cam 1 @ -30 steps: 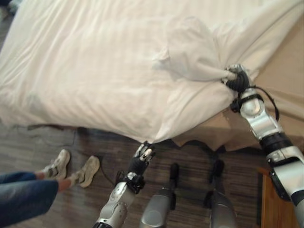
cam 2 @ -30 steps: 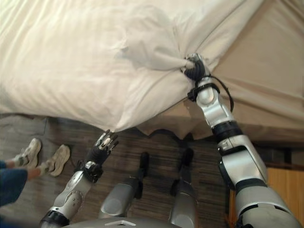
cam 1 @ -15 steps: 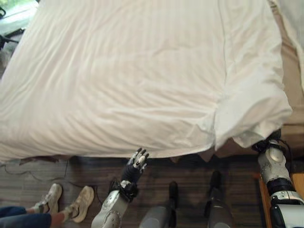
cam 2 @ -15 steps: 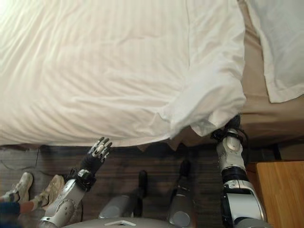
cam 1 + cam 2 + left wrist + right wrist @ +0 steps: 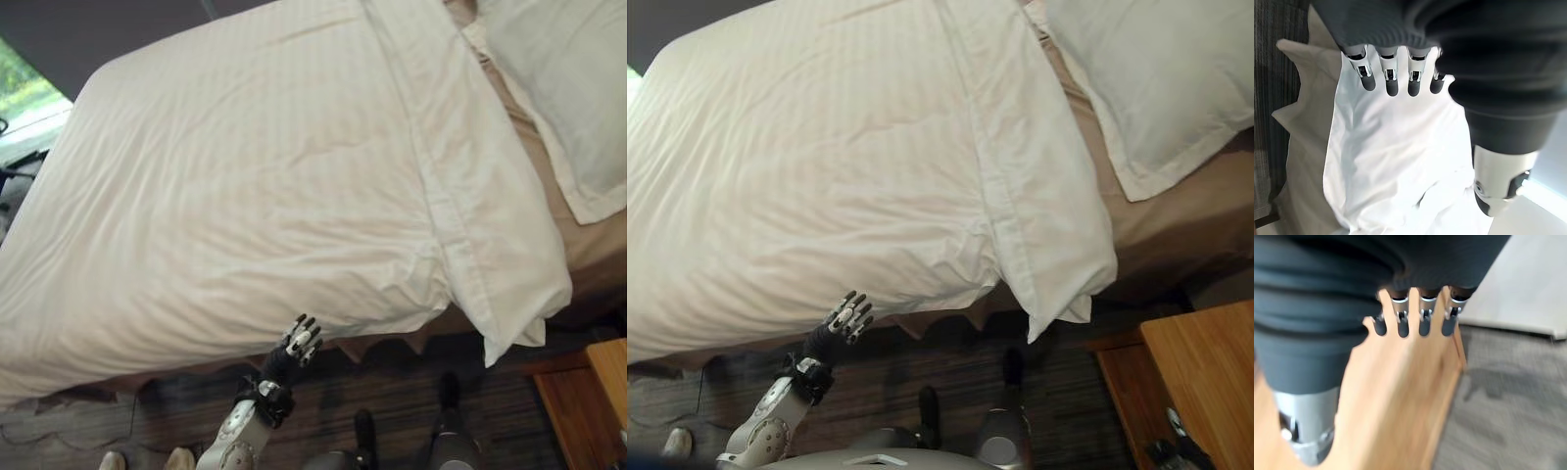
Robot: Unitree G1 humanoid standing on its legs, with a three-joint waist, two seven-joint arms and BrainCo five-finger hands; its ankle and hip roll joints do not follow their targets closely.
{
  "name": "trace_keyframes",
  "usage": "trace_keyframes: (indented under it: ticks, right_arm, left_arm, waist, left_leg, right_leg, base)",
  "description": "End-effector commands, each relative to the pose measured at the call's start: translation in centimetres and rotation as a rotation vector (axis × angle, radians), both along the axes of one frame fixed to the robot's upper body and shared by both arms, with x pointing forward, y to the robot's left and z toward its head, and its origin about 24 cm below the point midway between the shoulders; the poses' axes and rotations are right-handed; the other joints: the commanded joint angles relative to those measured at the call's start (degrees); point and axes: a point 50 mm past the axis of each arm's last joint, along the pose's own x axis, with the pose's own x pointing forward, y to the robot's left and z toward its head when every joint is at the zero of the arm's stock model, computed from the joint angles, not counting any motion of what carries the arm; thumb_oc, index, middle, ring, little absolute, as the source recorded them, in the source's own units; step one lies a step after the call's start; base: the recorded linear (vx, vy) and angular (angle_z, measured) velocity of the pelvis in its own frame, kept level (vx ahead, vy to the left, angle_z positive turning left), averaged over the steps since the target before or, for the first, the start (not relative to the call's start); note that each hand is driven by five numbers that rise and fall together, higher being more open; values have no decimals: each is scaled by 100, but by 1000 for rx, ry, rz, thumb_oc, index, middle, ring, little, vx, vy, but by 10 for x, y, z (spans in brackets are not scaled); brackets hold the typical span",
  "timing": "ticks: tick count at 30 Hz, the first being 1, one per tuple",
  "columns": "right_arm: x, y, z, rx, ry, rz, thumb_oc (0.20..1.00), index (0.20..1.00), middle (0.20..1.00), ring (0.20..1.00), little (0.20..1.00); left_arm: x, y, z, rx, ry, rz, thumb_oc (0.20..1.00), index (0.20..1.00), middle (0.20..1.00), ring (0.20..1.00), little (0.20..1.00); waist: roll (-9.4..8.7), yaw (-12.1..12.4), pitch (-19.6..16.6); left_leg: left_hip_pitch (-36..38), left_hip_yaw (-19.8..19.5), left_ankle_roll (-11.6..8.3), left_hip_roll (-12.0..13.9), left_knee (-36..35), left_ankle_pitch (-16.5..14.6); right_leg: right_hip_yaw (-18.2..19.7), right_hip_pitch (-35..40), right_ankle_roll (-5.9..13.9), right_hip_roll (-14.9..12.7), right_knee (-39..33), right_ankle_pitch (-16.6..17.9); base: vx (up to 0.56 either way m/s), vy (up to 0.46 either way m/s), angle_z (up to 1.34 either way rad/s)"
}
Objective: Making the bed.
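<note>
Bed [image 5: 578, 250] with tan sheet, white striped duvet [image 5: 245, 186] spread over it, pillow [image 5: 568, 88] at head

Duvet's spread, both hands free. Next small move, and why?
Probably send the right hand, open above the wooden nightstand, to the duvet corner that droops off the mattress edge, and tug it flat. That folded band looks bunched there, while the rest lies smooth. The left hand hovers open by the near edge.
</note>
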Motion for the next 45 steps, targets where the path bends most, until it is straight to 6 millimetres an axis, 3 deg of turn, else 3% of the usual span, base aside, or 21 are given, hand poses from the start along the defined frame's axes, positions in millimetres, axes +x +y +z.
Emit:
trace_keyframes:
  ticks: [1, 4, 5, 6, 9, 11, 13, 16, 21, 28, 33, 38, 43, 45]
  right_arm:
    - [19, -19, 21, -99, -8, 14, 1000, 1000, 1000, 1000, 1000]
    - [43, -33, 43, -223, -53, 104, 1000, 1000, 1000, 1000, 1000]
    - [60, -35, 54, -289, -68, 183, 1000, 1000, 1000, 1000, 1000]
    - [100, -32, 81, -457, -117, 355, 1000, 1000, 1000, 1000, 1000]
    - [145, -6, 117, -700, -167, 578, 1000, 1000, 1000, 1000, 1000]
    - [162, 19, 123, -801, -141, 689, 1000, 1000, 1000, 1000, 1000]
    - [174, 41, 127, -848, -152, 765, 1000, 1000, 1000, 1000, 1000]
    - [192, 93, 124, -809, -299, 912, 1000, 1000, 1000, 1000, 1000]
    - [199, 157, 115, -701, -461, 1114, 1000, 1000, 1000, 1000, 1000]
    - [208, 193, 110, -652, -514, 1247, 1000, 1000, 1000, 1000, 1000]
    - [215, 206, 123, -697, -566, 1307, 1000, 1000, 1000, 1000, 1000]
    - [223, 198, 135, -804, -532, 1279, 1000, 1000, 1000, 1000, 1000]
    - [227, 164, 146, -998, -350, 1142, 1000, 1000, 1000, 1000, 1000]
    - [223, 124, 162, -1125, -229, 940, 1000, 1000, 1000, 1000, 1000]
  left_arm:
    - [17, -3, 21, -41, -124, 6, 1000, 1000, 1000, 1000, 1000]
    - [18, 0, 20, -27, -127, 18, 1000, 1000, 1000, 1000, 1000]
    - [18, 2, 21, -19, -128, 23, 1000, 1000, 1000, 1000, 1000]
    - [19, 3, 21, -6, -131, 35, 1000, 1000, 1000, 1000, 1000]
    - [20, 5, 20, 12, -129, 51, 1000, 1000, 1000, 1000, 1000]
    - [20, 4, 16, 33, -110, 48, 1000, 1000, 1000, 1000, 1000]
    - [21, 2, 15, 51, -105, 45, 1000, 1000, 1000, 1000, 1000]
    - [21, -4, 12, 60, -85, 38, 1000, 1000, 1000, 1000, 1000]
    - [18, -3, 6, 88, -46, 62, 1000, 1000, 1000, 1000, 1000]
    - [14, 0, 0, 92, -11, 103, 1000, 1000, 1000, 1000, 1000]
    - [16, 0, 1, 99, -22, 116, 1000, 1000, 1000, 1000, 1000]
    - [17, 0, 1, 81, -19, 135, 1000, 1000, 1000, 1000, 1000]
    - [16, 1, 2, 90, -26, 129, 1000, 1000, 1000, 1000, 1000]
    - [14, 4, 1, 85, -27, 123, 1000, 1000, 1000, 1000, 1000]
  waist:
    - [-99, 81, 128]
    - [-241, 14, 58]
    - [-283, -1, 43]
    - [-325, -38, 39]
    - [-383, -68, -17]
    - [-402, -37, -45]
    - [-422, -10, -66]
    - [-453, 16, -73]
    - [-511, 58, -48]
    - [-568, 86, 32]
    - [-606, 90, 80]
    - [-667, 120, 78]
    - [-681, 166, 71]
    - [-680, 188, 42]
  left_leg:
    - [-93, 222, -227, 192, 69, 164]
    - [-39, 296, -212, 212, 69, 136]
    - [-30, 330, -208, 222, 69, 134]
    - [28, 386, -199, 239, 69, 103]
    - [33, 454, -176, 254, 69, 105]
    - [61, 465, -164, 264, 69, 90]
    - [78, 464, -152, 270, 69, 80]
    - [114, 470, -135, 272, 69, 72]
    - [164, 466, -123, 279, 69, 73]
    - [171, 501, -114, 272, 69, 72]
    - [164, 550, -104, 267, 69, 61]
    - [177, 586, -87, 284, 69, 32]
    - [213, 576, -70, 290, 69, 3]
    - [231, 542, -44, 275, 69, -38]
  right_leg:
    - [253, 499, 337, 22, 137, -521]
    - [338, 494, 356, 57, 133, -473]
    - [364, 485, 361, 68, 134, -450]
    - [425, 493, 365, 100, 143, -442]
    - [506, 458, 354, 125, 123, -396]
    - [516, 477, 346, 134, 118, -394]
    - [513, 502, 334, 143, 116, -400]
    - [524, 532, 315, 162, 114, -409]
    - [515, 590, 313, 171, 128, -412]
    - [539, 592, 331, 164, 141, -390]
    - [579, 559, 346, 155, 146, -368]
    - [614, 540, 354, 170, 148, -361]
    - [616, 563, 355, 165, 159, -373]
    - [604, 587, 366, 147, 164, -397]
  base:
    - [16, 1, -11]
    - [0, 9, -17]
    - [-5, 23, -17]
    - [-13, 23, -22]
    - [-4, 6, -24]
    - [6, -4, -14]
    - [0, 0, 0]
    - [-4, -5, 3]
    - [-3, 1, -1]
    - [-2, 1, 2]
    - [-7, 16, -3]
    - [2, 6, -2]
    - [6, 4, 0]
    - [41, 22, 2]
